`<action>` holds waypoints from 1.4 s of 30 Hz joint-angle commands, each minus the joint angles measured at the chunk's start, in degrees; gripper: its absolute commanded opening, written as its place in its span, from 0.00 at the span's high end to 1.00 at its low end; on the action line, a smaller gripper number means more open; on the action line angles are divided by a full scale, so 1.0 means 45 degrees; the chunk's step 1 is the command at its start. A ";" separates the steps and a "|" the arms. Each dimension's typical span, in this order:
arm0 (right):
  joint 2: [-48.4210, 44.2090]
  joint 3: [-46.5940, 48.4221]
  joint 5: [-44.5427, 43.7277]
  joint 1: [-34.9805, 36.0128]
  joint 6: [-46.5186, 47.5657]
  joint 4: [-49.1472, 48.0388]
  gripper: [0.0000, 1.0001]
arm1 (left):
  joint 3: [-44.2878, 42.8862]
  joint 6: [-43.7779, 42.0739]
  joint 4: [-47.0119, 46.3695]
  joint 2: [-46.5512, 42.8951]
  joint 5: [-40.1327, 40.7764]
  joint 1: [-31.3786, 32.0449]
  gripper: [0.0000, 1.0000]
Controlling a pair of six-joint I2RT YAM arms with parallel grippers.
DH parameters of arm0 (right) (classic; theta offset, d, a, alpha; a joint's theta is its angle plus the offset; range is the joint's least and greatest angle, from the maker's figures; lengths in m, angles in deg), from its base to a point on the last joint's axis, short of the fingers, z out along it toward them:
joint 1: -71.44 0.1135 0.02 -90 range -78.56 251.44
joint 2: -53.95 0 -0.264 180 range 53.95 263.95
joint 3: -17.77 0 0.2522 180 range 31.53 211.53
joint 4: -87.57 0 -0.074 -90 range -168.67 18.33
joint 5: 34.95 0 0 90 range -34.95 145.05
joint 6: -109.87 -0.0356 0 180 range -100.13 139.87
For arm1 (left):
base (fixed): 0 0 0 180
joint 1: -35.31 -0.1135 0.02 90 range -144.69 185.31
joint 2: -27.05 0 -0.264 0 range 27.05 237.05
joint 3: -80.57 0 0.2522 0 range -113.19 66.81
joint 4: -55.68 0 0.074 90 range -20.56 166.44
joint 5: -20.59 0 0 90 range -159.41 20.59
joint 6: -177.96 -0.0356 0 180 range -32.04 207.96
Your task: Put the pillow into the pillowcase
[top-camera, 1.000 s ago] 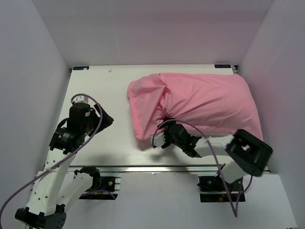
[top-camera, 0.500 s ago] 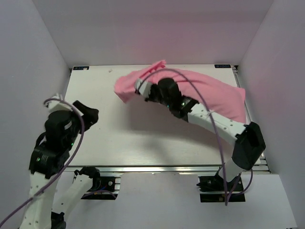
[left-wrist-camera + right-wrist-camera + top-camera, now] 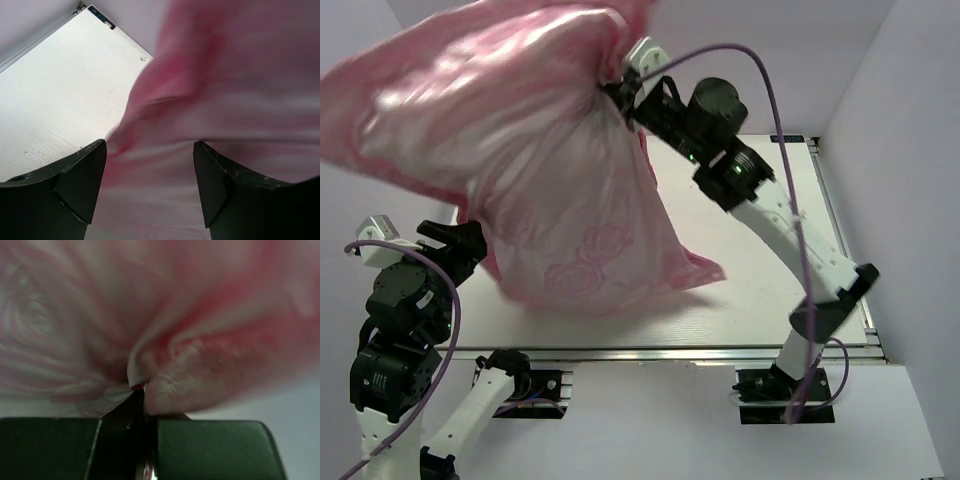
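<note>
The right tool (image 3: 618,88), pinched tight on a bunch of the pillowcase (image 3: 520,150), has swung it off the tabletop (image 3: 760,270) into the frame's upper left, probably shaking the unseen pillow deeper, while the left tool (image 3: 455,240) gapes empty at lower left.

You will find the pillowcase (image 3: 560,190) blurred in all three views, and cut off at the top and left edges of the overhead view. It hides the left half of the bench (image 3: 760,260) and part of the left tool (image 3: 460,240). Whether the pillow sits inside cannot be told. The fingertips of the right tool (image 3: 620,85) are buried in fabric.
</note>
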 commanded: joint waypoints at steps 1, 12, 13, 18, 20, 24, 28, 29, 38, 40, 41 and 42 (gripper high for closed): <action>0.2074 0.0327 -0.3131 -0.2717 -0.0025 -0.1160 1.00 | -0.0215 0.0041 0.0153 0.0211 0.0286 -0.0052 0.21; 0.5034 -0.0202 -0.5696 -0.6280 0.2396 0.0391 0.11 | 0.0487 0.0099 -0.0665 0.0836 -0.0826 -0.0033 0.21; 0.4487 -0.1140 -0.5561 -0.6397 0.2397 0.0020 0.11 | 0.0604 0.0119 -0.0745 0.0836 -0.0905 -0.0033 0.21; 0.1087 -0.4972 -0.3710 -0.6593 0.1384 0.0205 0.11 | 0.1307 0.0061 -0.1368 0.1322 -0.1607 -0.0033 0.18; 0.0055 -0.5327 -0.1233 -0.6729 0.0700 0.1242 0.11 | 0.1464 -0.0134 -0.1604 0.1596 -0.1977 -0.0033 0.15; -0.0519 -0.5701 0.2461 -0.6828 -0.1194 0.3468 0.10 | 0.1757 -0.0739 -0.2325 0.2592 -0.3226 -0.0033 0.06; -0.0927 -0.6437 0.4124 -0.6828 -0.2271 0.4276 0.11 | 0.1699 -0.1345 -0.3010 0.3627 -0.4592 -0.0052 0.02; -0.1276 -0.6578 0.4185 -0.6828 -0.2310 0.4313 0.11 | 0.1699 -0.1597 -0.3185 0.3687 -0.4790 -0.0033 0.02; -0.0635 -0.4879 0.2019 -0.6964 -0.4106 0.7184 0.10 | 0.1757 -0.2557 -0.4962 0.3727 -0.6510 -0.0033 0.02; -0.0907 -0.5016 0.1921 -0.7003 -0.4030 0.7107 0.11 | 0.1855 -0.2557 -0.5178 0.3688 -0.6975 -0.0033 0.02; -0.1025 -0.5287 0.1940 -0.7042 -0.4010 0.6855 0.10 | 0.1971 -0.2557 -0.5392 0.3687 -0.7096 -0.0033 0.02; -0.1335 -0.5503 0.2288 -0.7197 -0.3913 0.6639 0.10 | 0.2011 -0.2557 -0.5491 0.3668 -0.7174 -0.0033 0.02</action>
